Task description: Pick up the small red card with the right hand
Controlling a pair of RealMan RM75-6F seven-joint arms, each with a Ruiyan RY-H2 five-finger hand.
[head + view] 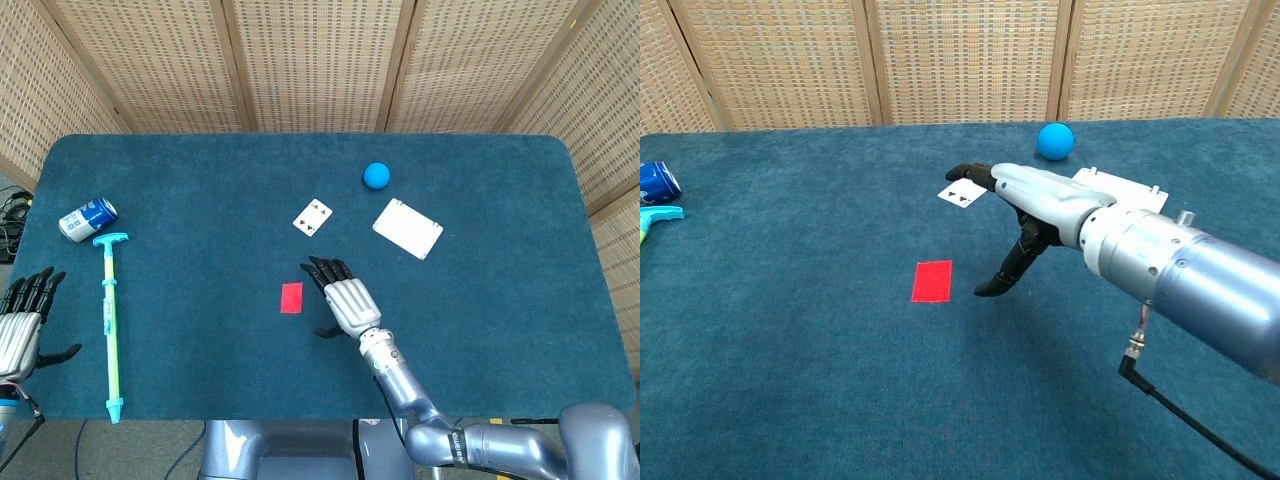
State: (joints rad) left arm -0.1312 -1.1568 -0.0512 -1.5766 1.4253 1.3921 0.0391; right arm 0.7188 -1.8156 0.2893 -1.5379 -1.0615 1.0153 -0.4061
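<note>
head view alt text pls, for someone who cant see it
The robot's right hand, open with fingers spread, hovers just right of a small red card lying flat on a dark blue felt table, not touching it. Behind lie a playing card, a white rectangular plate and a blue ball; at left, a blue can, a turquoise syringe-like pump and the open left hand.
</note>
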